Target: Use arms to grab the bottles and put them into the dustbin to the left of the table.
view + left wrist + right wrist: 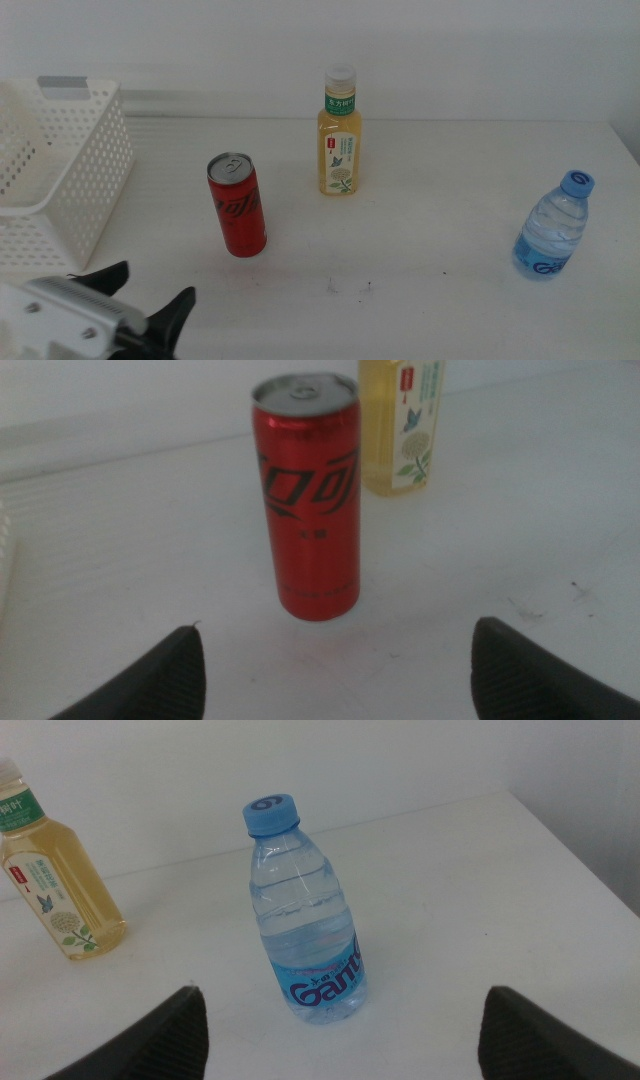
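Left tool [335, 665]: jaws wide, empty, low over the bench [450, 300]; red can [308, 500] upright just ahead, centred between the jaws; tea bottle [402, 425] upright beyond it; dustbin [95, 180] alongside. Right tool [340, 1030]: jaws wide, empty; water bottle [303, 910] upright just ahead.

A big white table [440, 250] holds everything. A white dustbin [60, 170] sits at the left of the picture. A red can [236, 205] stands near the middle. A yellow bottle [340, 135] stands behind it. A water bottle [555, 225] stands at the far right.
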You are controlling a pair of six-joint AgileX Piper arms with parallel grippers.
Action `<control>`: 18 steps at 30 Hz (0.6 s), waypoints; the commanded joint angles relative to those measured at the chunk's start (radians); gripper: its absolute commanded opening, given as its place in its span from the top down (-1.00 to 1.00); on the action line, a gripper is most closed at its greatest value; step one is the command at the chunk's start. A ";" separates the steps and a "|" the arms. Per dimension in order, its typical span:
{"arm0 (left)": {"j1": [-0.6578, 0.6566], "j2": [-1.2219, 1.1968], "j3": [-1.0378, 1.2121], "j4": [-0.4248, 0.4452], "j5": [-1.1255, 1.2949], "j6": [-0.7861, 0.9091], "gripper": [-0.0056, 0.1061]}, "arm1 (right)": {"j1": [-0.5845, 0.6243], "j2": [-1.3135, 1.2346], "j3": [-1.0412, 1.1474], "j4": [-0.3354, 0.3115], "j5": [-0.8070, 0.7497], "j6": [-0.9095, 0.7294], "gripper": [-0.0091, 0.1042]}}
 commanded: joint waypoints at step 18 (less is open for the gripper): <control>-0.017 0.340 0.000 -0.040 -0.496 -0.011 -0.68 | -0.008 -0.004 0.003 -0.003 -0.009 -0.003 -0.58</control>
